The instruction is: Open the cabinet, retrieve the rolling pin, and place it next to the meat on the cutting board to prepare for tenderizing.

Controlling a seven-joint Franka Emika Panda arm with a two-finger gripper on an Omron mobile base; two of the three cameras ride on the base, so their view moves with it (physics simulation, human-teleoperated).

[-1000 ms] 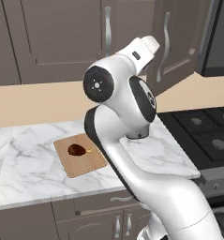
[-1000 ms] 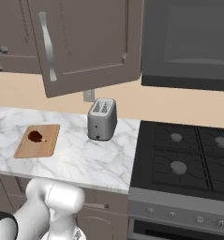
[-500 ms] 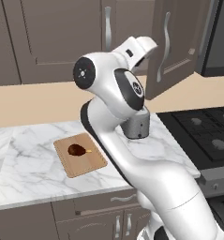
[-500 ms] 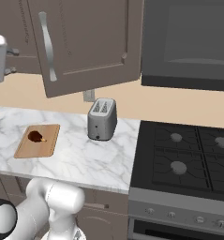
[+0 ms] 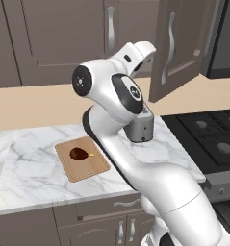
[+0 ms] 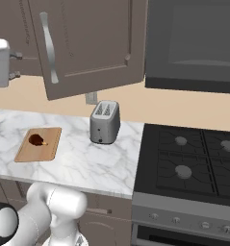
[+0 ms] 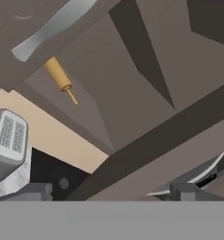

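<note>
Overhead, pincer (image 7: 108, 190) splayed toward cabinet (image 7: 146, 79).

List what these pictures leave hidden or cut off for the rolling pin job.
- Rolling pin: hand view, one end and handle show; the rest sits behind the closed cabinet door.
- Cabinet inside: right base view, the open door covers it.
- Gripper: right base view, cut off by the left edge.
</note>
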